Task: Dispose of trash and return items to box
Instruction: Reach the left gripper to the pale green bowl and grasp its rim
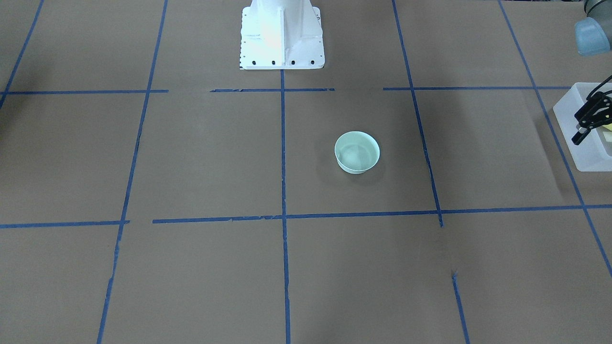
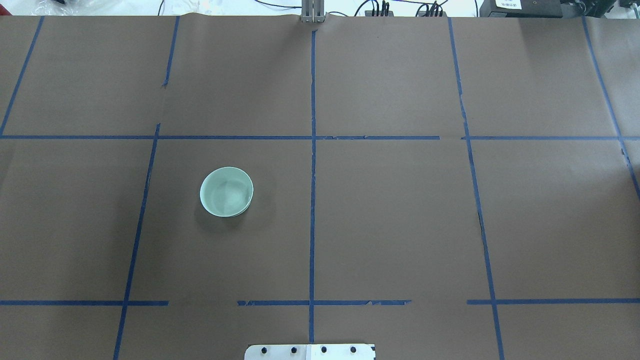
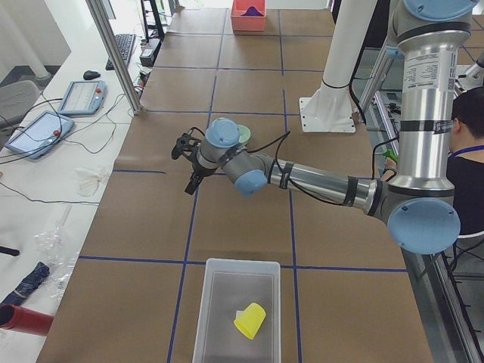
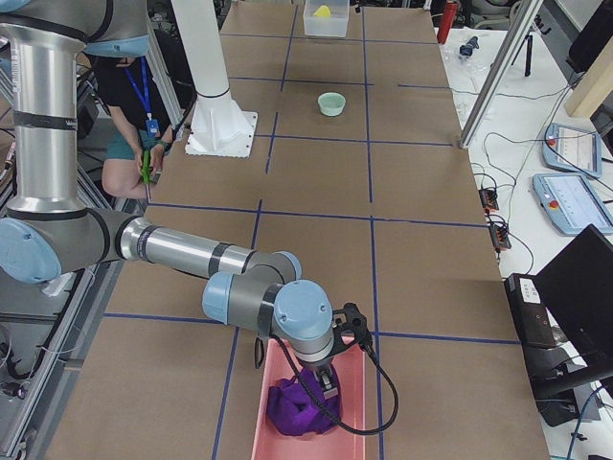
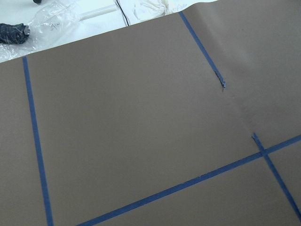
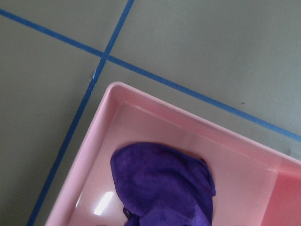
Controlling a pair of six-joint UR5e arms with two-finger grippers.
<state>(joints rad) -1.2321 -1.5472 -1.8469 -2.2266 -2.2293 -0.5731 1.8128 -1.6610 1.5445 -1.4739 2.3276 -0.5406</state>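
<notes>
The job looks about half done. At the robot's left end, the yellow cup [image 3: 250,321] already lies on its side in the box [image 3: 240,262], and nothing else shows in there. The left pincer [image 3: 184,165] hangs near the box. Nothing shows in it, and it is wide open. Next comes the green bowl [image 2: 226,191]. It sits empty and right way up on the worktop [image 2: 400,225], well apart from the box, so it likely has to go in next. At the right end, a pink tray [image 6: 155,109] holds a purple cloth [image 6: 164,183]. The right pincer [image 4: 326,381] hangs just over the cloth, and it is open.
</notes>
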